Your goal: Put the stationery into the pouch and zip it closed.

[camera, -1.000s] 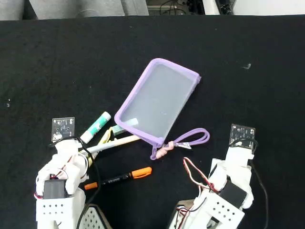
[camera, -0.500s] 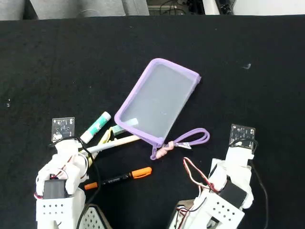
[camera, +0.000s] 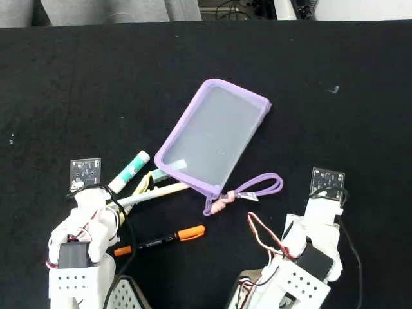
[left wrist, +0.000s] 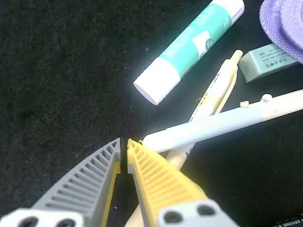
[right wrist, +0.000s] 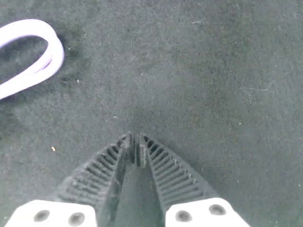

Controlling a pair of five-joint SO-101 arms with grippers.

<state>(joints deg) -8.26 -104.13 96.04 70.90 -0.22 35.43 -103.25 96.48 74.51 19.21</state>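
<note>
Black cloth covered the counter [camera: 335, 77], and in the middle of it a flat lilac mesh pouch [camera: 212, 138] lay at a slant, with one short end towards the arms. A lilac strap loop [right wrist: 56, 51] trailed from its near corner onto the cloth. From where I stood I could not tell whether the zip was open.

All the stationery lay outside the pouch, bunched beside its near left corner. A white and teal glue stick [left wrist: 191, 47] lay farthest out, apart from the rest. A pale green eraser block [left wrist: 267, 61] sat right against the pouch's edge. A slim yellow pen [left wrist: 218, 85] lay crossed with a pale blue and cream pen [left wrist: 222, 125], the two touching. Nearer the arms and a little apart from that cluster lay a black marker with an orange cap [camera: 161, 241].

The left pincer [left wrist: 124, 150] hung low over the cloth with its grey and yellow fingers pressed together and nothing between them. Its tips were just beside the blunt end of the pale blue and cream pen.

The right pincer [right wrist: 136, 144] was likewise closed up tight and empty, above bare cloth. The strap loop lay near it, off to one side and not touching.
</note>
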